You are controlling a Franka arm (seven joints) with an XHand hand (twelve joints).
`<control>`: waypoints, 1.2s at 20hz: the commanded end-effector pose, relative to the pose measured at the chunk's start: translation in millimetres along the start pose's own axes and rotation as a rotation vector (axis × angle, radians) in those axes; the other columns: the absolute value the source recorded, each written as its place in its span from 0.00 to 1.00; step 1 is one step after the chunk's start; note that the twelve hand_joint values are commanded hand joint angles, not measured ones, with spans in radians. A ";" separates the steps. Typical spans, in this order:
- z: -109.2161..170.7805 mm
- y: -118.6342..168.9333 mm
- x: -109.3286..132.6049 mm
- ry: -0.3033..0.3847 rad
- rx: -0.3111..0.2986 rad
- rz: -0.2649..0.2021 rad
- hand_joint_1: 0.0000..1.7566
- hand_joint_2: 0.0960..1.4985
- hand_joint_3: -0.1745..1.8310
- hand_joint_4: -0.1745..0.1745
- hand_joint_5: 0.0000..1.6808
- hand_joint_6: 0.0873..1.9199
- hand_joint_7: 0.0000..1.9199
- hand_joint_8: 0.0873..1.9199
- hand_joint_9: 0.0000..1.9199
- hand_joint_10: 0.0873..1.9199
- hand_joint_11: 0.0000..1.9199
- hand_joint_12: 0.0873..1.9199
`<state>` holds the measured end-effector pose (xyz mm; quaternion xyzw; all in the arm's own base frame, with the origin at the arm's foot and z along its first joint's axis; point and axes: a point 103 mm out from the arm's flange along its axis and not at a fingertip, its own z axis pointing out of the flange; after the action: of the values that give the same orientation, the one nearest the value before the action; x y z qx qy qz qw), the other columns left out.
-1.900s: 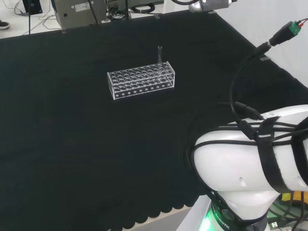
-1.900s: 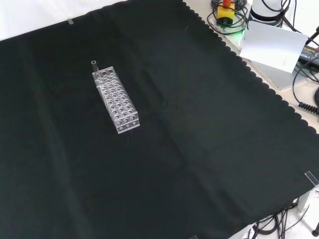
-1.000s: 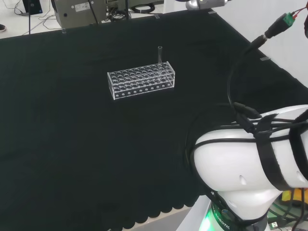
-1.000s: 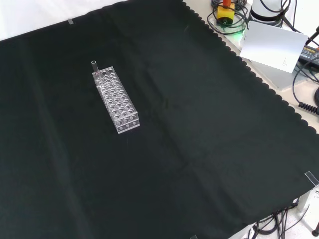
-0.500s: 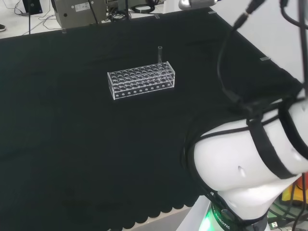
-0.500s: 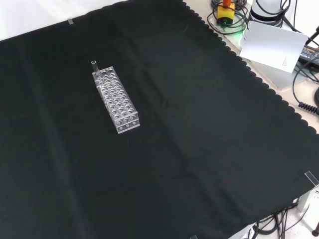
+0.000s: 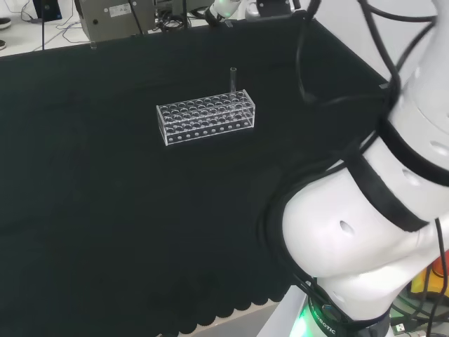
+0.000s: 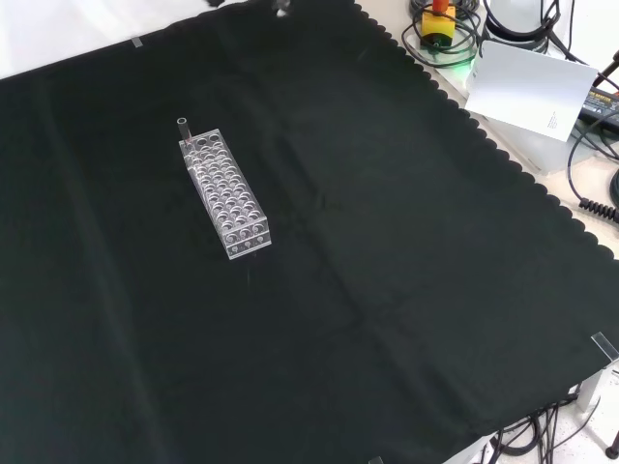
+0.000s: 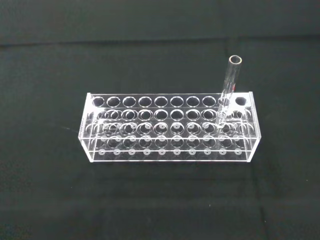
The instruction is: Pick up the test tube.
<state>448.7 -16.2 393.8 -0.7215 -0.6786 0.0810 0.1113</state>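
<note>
A clear test tube stands upright in a hole near one end of a clear plastic rack on the black cloth. In the front view the tube is at the rack's far end. The wrist view looks down at the rack from a distance, with the tube rising above its top plate and all other holes bare. A small white part of the hand shows at the head view's top edge, well above and beyond the tube and not touching it.
The arm's white links stand at the head view's right. Off the cloth's scalloped edge lie a yellow and red device with cables and a white box. Grey equipment stands beyond the bench.
The arm's links have swung up and over at the head view's right, and part of the hand has come in at the top edge. Rack and tube have not moved.
</note>
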 end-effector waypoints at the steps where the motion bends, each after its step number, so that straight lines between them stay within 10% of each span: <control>1: 20.0 56.0 -10.4 0.002 0.061 0.000 0.45 0.71 0.00 0.28 0.22 0.00 0.15 0.42 0.20 0.42 0.15 0.78; 24: 93.7 134.8 -53.6 0.000 0.220 0.091 0.48 0.71 0.00 0.21 0.27 0.03 0.21 0.43 0.25 0.41 0.17 0.76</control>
<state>548.8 -60.9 279.1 -0.7290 -0.6441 0.1530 0.1740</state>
